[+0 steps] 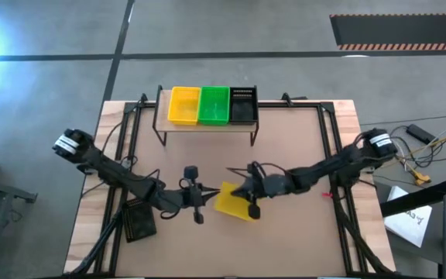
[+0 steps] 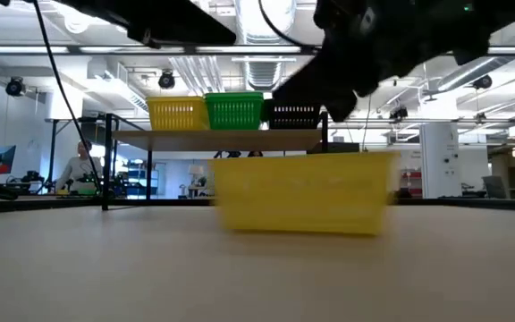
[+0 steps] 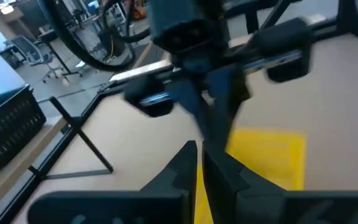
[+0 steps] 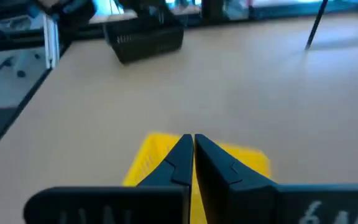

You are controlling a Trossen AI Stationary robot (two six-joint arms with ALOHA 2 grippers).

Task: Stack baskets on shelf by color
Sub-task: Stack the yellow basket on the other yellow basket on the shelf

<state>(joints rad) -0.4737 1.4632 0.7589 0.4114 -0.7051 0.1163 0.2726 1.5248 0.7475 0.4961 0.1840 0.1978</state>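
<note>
beside the yellow basket (image 1: 231, 201), left tool (image 1: 200, 195), black basket (image 1: 139, 222) near

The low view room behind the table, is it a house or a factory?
More like a big workshop or robot lab than a house. Bare pipes and strip lights run under the ceiling, racks of gear stand behind, and a person sits at a workbench.

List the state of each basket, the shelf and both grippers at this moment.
Yellow plastic mesh basket: on the table.
Black mesh basket: loose on the table.
Wooden plank shelf: holds yellow, green and black baskets.
Left gripper: shut, empty.
Right gripper: shut, empty.
</note>
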